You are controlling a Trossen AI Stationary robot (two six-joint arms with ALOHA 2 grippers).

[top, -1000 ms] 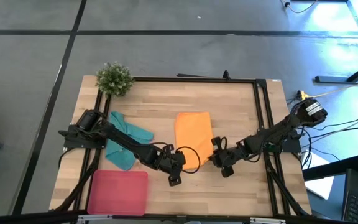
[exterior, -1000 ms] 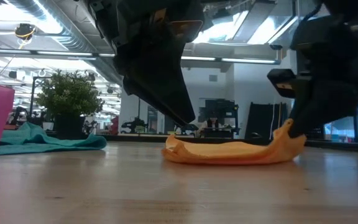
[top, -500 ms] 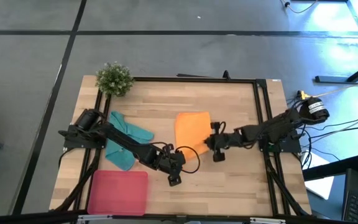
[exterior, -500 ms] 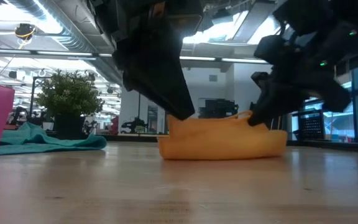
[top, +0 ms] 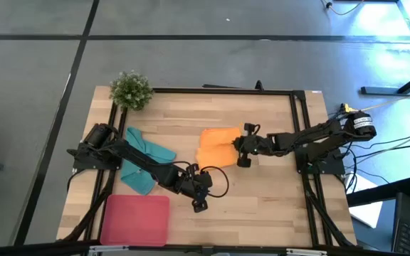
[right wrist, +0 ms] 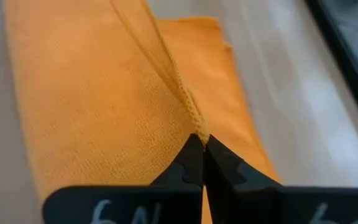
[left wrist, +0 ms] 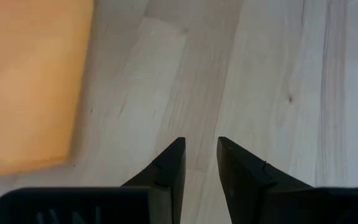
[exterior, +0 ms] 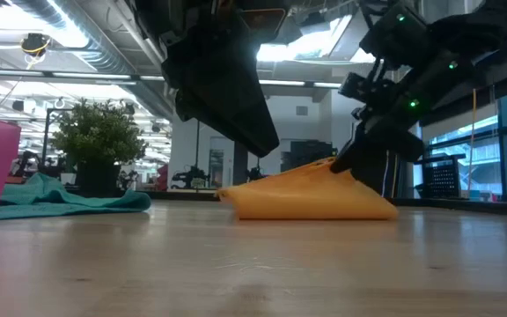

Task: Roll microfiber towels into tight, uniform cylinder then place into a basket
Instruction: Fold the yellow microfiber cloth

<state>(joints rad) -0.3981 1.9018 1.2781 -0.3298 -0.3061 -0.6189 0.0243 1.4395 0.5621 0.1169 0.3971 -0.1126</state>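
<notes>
Your right gripper (right wrist: 202, 144) is pinched shut on the orange towel's (top: 216, 146) edge, carried from 5 toward 3 o'clock: first fold made. Left gripper (left wrist: 199, 163) hovers slightly parted, empty (teal towel (top: 145, 162) and basket (top: 135, 220) untouched).

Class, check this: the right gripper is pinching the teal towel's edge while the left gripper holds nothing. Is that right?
Not quite. The right gripper pinches the orange towel, as the right wrist view shows. The left gripper does hold nothing.
</notes>
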